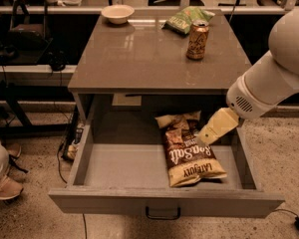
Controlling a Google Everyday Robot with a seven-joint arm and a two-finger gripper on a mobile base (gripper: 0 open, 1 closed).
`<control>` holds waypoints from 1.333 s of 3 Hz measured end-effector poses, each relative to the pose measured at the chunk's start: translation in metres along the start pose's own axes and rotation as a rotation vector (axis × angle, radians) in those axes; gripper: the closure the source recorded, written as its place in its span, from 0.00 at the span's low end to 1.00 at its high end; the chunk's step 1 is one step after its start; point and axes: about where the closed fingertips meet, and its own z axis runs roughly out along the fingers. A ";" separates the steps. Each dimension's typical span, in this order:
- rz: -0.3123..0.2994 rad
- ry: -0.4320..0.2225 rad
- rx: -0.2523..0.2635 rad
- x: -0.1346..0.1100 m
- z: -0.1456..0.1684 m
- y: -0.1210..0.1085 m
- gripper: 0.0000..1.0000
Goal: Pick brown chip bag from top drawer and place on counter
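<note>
The brown chip bag (188, 152) lies flat in the right half of the open top drawer (114, 166), its tan band toward the drawer front. The drawer is pulled fully out, with its dark handle (162, 214) at the centre of the front panel. My gripper (209, 132) hangs from the white arm (269, 78) on the right and reaches down into the drawer. Its cream tip is at the bag's upper right edge, just above it. The grey-brown counter (134, 59) sits above the drawer.
On the counter stand a white bowl (118, 13) at the back left, a green chip bag (188, 19) at the back right and a brown can (197, 33) in front of it. A person's shoe (4, 187) and cables lie on the floor at left.
</note>
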 end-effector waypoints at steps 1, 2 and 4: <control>0.036 -0.022 -0.032 -0.006 0.028 0.008 0.00; 0.109 -0.059 -0.061 -0.017 0.074 0.016 0.00; 0.259 -0.069 0.012 -0.026 0.153 0.004 0.00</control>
